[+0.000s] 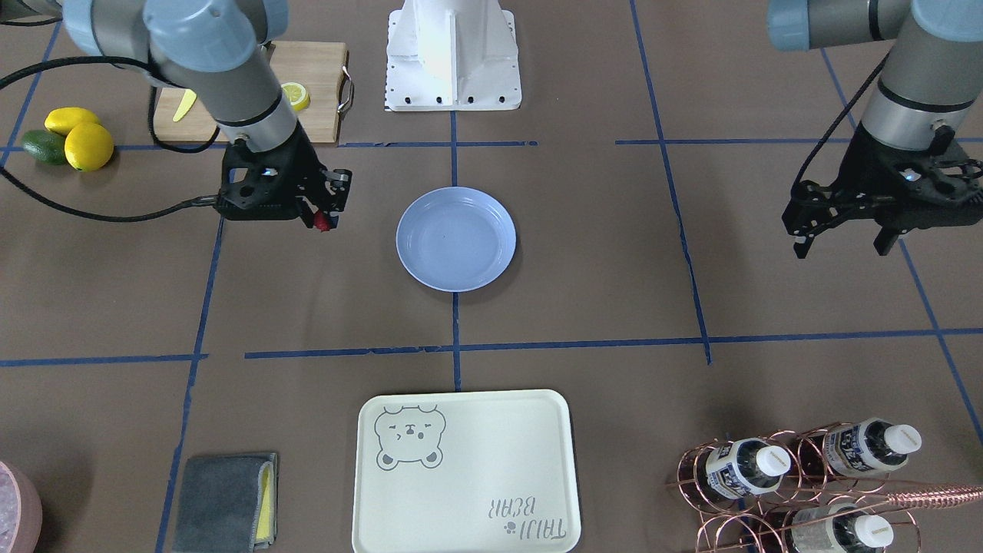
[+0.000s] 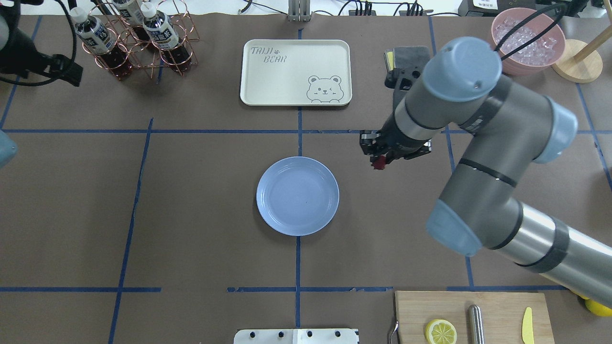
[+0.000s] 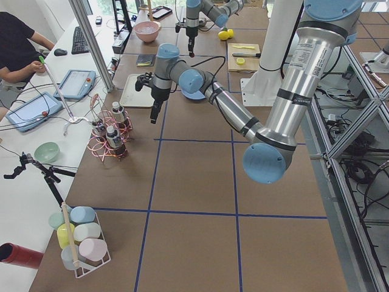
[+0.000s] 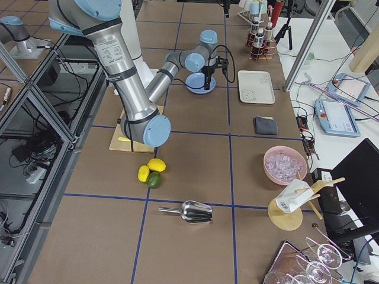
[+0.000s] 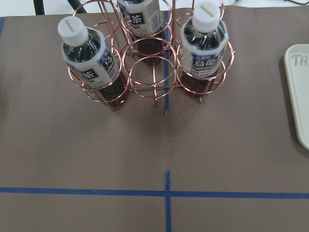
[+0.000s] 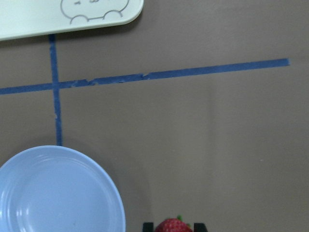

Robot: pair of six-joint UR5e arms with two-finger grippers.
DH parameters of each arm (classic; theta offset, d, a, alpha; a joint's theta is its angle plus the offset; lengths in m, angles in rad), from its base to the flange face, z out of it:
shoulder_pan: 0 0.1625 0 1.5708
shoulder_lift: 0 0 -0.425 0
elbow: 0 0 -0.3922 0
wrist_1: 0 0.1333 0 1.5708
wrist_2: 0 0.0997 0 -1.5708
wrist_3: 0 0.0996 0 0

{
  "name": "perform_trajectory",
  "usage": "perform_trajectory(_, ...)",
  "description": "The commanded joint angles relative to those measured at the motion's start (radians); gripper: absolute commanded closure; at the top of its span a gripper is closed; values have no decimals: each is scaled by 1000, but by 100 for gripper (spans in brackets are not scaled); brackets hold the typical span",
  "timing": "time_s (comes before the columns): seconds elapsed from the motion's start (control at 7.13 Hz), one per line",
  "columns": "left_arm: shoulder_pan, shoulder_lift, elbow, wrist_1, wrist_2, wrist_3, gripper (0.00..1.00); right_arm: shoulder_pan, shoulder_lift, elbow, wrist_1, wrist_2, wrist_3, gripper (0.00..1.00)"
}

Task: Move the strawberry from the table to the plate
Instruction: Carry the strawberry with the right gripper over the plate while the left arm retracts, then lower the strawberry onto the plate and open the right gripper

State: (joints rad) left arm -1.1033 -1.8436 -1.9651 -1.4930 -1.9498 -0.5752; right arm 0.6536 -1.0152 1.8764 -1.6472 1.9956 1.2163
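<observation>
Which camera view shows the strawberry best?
The exterior front-facing view: the strawberry shows clearly, held in the right gripper. The overhead view shows it partly under the gripper; the right wrist view cuts it at the bottom edge; the side views make it too small; the left wrist view misses it.

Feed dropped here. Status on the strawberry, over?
Right gripper shut on strawberry, short of the plate. Left gripper open, off to the side. Nothing between strawberry and plate.
</observation>
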Motion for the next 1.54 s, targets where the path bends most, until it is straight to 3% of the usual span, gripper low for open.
perform_trajectory(0.0,-68,136,21,-151,-1,133,0,-92,178,-180,-6,-84,65,100)
perform_trajectory(0.42,-156,214,95,-265,-37,301,0,-155,326,-405,23,-127,68,100)
perform_trajectory(0.84,-161,215,121,-282,-35,311,0,-187,325,-483,98,-127,72,100)
perform_trajectory(0.98,-161,215,123,-282,-35,311,0,-187,325,-484,99,-126,74,94)
perform_trajectory(1.12,-162,213,123,-282,-35,311,0,-187,319,-484,101,-126,84,47)
perform_trajectory(1.26,-164,215,124,-282,-35,311,0,-187,322,-482,101,-124,85,14)
perform_trajectory(1.4,-164,213,132,-282,-35,311,0,-187,323,-462,103,-121,112,0)
